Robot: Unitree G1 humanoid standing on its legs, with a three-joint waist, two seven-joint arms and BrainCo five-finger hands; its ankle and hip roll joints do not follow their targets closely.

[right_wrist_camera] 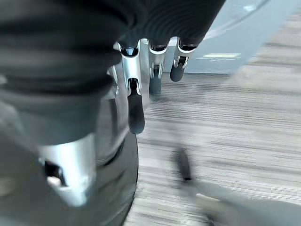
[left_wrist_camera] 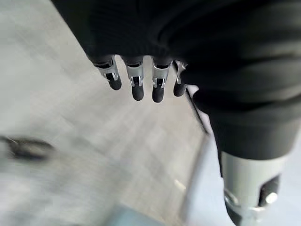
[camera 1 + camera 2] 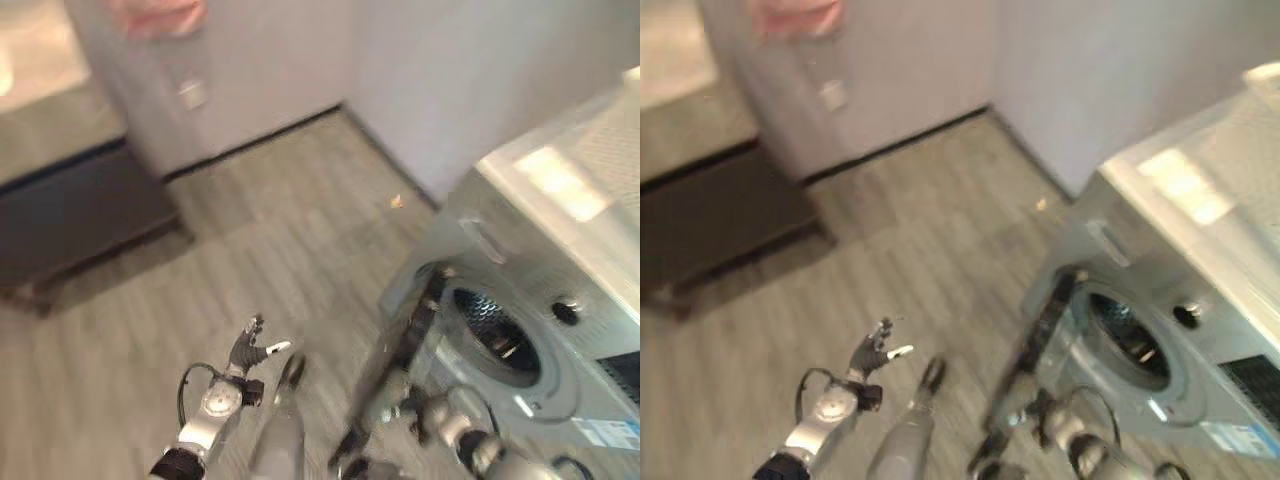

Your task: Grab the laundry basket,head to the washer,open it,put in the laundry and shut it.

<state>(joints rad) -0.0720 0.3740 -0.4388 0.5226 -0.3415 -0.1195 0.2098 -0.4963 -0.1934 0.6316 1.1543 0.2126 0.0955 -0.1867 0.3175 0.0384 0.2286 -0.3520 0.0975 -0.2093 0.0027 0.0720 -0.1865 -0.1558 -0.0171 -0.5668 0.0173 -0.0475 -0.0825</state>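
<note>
Blurred throughout, the head views make fine detail hard to read. At the right of the frame stands the washer (image 3: 540, 300), its top and right side cut off by the edge; its round door (image 3: 410, 335) hangs swung out toward the lower middle, leaving the dark drum opening (image 3: 495, 335) exposed. What lies inside the drum is too dark and smeared to tell.

Low in the frame, left of centre, the left hand (image 3: 248, 352) is raised over the wood-look floor (image 3: 230, 260), well apart from the washer, with fingers (image 2: 137, 89) straight, slightly spread and holding nothing. The right hand (image 1: 141, 89) shows close up in its wrist view, its fingers (image 1: 136, 113) straight and loose, empty, with the washer's pale front panel just past them. In the head views that hand sits near the bottom right below the door, too smeared to read.

A dark cabinet (image 3: 80, 225) sits at the left, partly cut off.
</note>
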